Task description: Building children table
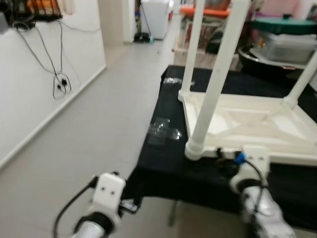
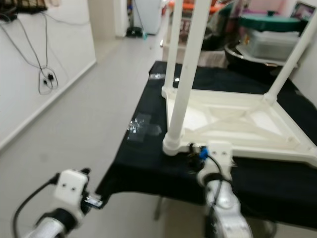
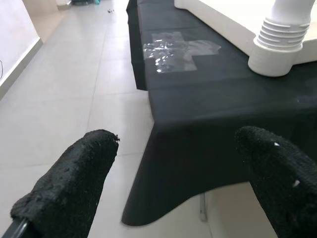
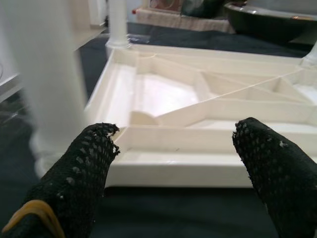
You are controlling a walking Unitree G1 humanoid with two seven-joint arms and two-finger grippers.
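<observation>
Nearest the camera, the left claw (image 3: 173, 183) hangs low over the pale tiled floor (image 1: 94, 124), just off the near left corner of the bench draped in black cloth (image 1: 163, 168). Its two black fingers (image 3: 69, 183) are spread wide with nothing between them. In its wrist view the cloth's corner droops toward the floor.

The right claw (image 4: 173, 168) sits at the bench's near edge, its fingers likewise spread apart and empty, aimed at the near rim of the white plastic children's table (image 1: 247, 124). A blue fitting (image 1: 239, 158) shows on its wrist. The left finger (image 4: 79, 173) lies close to the nearest leg, though contact cannot be judged.

The children's table lies upside down on the black cloth, its ribbed underside facing up. The nearest white round leg (image 1: 218, 79) stands in a ridged socket (image 3: 282, 44) at the near left corner and leans slightly. A second leg (image 1: 194, 44) rises at the far left corner, and a third (image 1: 303, 82) slants up at the far right.

Left of the table, a piece of crinkled clear plastic film (image 1: 163, 130) lies flat on the cloth, with a smaller one (image 1: 173, 81) nearer the far edge.

Beyond the bench are a dark round basin (image 1: 262, 62) and a grey storage box with a green lid (image 1: 287, 37). On the left, black cables (image 1: 59, 79) hang down the white wall (image 1: 29, 89).
</observation>
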